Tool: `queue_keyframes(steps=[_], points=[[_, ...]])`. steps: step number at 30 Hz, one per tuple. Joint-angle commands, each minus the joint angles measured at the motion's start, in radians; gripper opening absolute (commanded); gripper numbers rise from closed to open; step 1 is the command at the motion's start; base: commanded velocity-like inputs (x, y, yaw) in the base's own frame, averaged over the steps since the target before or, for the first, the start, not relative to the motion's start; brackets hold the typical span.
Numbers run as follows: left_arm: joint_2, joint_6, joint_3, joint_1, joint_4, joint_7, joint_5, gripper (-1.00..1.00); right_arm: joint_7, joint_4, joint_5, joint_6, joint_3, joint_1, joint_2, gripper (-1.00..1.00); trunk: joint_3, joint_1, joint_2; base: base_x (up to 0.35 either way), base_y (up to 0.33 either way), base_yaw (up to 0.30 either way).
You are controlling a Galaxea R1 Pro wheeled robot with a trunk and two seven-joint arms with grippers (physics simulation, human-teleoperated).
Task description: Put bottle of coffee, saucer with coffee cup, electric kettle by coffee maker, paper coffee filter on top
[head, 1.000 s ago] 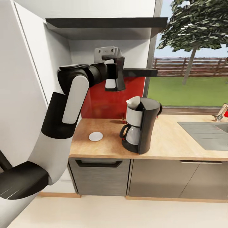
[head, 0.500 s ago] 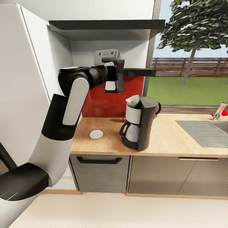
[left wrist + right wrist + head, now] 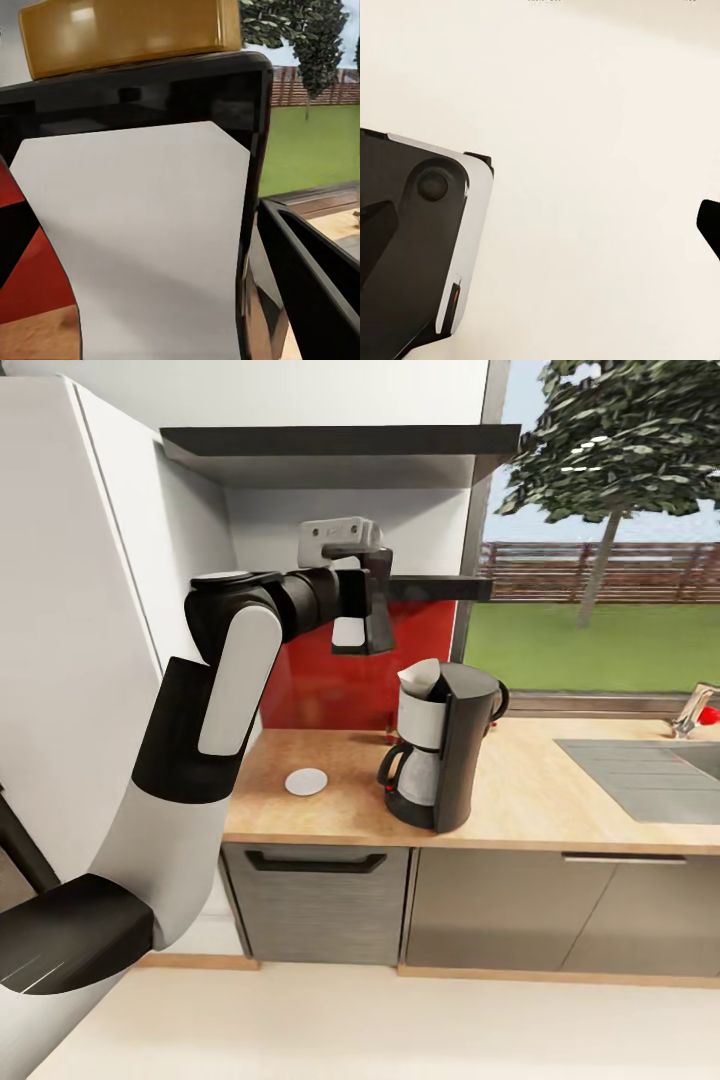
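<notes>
Gripping the coffee bottle (image 3: 142,247), left gripper (image 3: 352,622) closed on it, raised in the air beside the thin black shelf (image 3: 440,589), above the counter's (image 3: 540,805) back edge; yellow cap and white label showing close up between the dark fingers (image 3: 315,292) in the left wrist view. Coffee maker (image 3: 445,745) standing mid-counter near the front edge, paper filter (image 3: 422,681) sitting on top. Saucer (image 3: 305,782) lying toward the counter's left end, well apart from the machine. Right gripper: cannot tell, only pale floor (image 3: 592,150) and a dark robot part (image 3: 412,247) appearing in the right wrist view.
</notes>
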Motion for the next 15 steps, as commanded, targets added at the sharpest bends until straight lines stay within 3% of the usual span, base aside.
queue_keyframes(steps=[1, 6, 15], points=[[0.000, 0.002, 0.000, -0.001, 0.000, 0.010, 0.009, -1.00, 0.006, 0.001, 0.003, -0.003, -0.008, -0.001, -0.001, 1.00, -0.002, 0.001, -0.002, -0.001, 0.000, 0.149], [0.000, 0.002, 0.000, -0.001, 0.000, 0.010, 0.009, -1.00, 0.006, 0.001, 0.003, -0.003, -0.008, -0.001, -0.001, 1.00, -0.002, 0.001, -0.002, 0.000, 0.000, 0.154], [0.000, 0.002, 0.000, -0.001, 0.000, 0.010, 0.009, -1.00, 0.006, 0.001, 0.003, -0.003, -0.009, -0.001, -0.001, 1.00, -0.002, 0.001, -0.002, 0.000, 0.000, 0.019]])
